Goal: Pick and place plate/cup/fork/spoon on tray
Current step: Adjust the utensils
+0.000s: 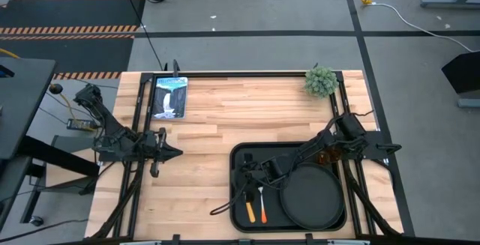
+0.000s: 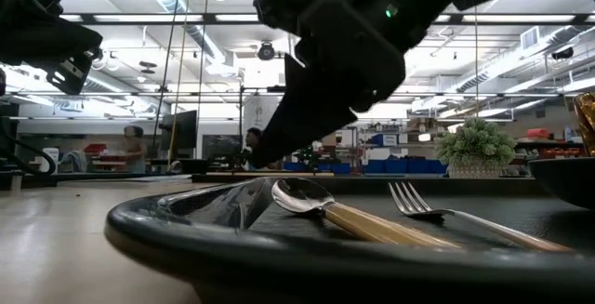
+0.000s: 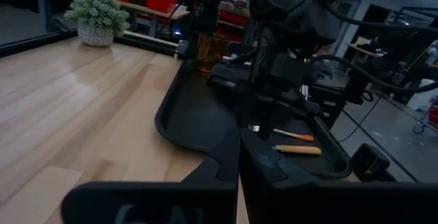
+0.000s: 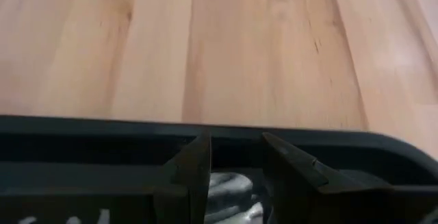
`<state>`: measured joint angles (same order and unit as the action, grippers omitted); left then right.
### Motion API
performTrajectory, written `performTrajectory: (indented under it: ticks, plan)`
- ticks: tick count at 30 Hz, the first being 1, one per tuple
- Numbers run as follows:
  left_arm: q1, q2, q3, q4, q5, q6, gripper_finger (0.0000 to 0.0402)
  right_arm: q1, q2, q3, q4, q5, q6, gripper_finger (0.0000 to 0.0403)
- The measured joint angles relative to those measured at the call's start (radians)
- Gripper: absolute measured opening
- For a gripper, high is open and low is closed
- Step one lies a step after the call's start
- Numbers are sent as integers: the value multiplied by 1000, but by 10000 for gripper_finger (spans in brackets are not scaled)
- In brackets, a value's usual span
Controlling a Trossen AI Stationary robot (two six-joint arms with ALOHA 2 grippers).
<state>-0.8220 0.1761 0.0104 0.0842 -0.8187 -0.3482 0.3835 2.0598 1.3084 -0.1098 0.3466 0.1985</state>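
Under the right tool (image 4: 236,172), the spoon (image 4: 229,190)

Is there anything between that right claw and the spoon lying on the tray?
Nothing visible. The right end effector hangs just above the tray, with the spoon lying right under it beside the fork. Its open fingers frame the spoon's silver bowl, with only air between. The plate sits off to the side.

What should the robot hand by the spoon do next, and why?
Probably lift straight up and pull back. The spoon, fork, plate and cup all sit on the tray, and the right gripper, fingers apart, hovers over the spoon's bowl holding nothing.
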Motion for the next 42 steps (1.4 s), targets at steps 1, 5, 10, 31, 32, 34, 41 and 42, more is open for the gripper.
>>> performTrajectory:
  ticks: [1,5,10,31,32,34,41,42]
  plan:
    - [0,0,0,0,0,-1,9,-3,0,-6,8,0,0,134]
    - [0,0,0,-1,0,-3,10,-16,0,-34,57,0,-23,134]
    - [0,0,0,-2,0,-7,10,-33,1,-71,95,-20,-26,134]
    - [0,0,-1,-4,0,-7,11,-29,1,-75,17,-60,53,134]
    - [0,0,-1,-4,0,-7,11,-28,1,-72,15,-60,53,134]
    - [0,0,-1,-4,0,-7,11,-26,1,-67,17,-60,52,134]
    - [0,0,-1,-4,0,-8,11,-25,1,-25,-5,-55,29,134]
    - [0,0,-1,-4,0,-8,11,-23,1,-16,-25,-56,28,134]
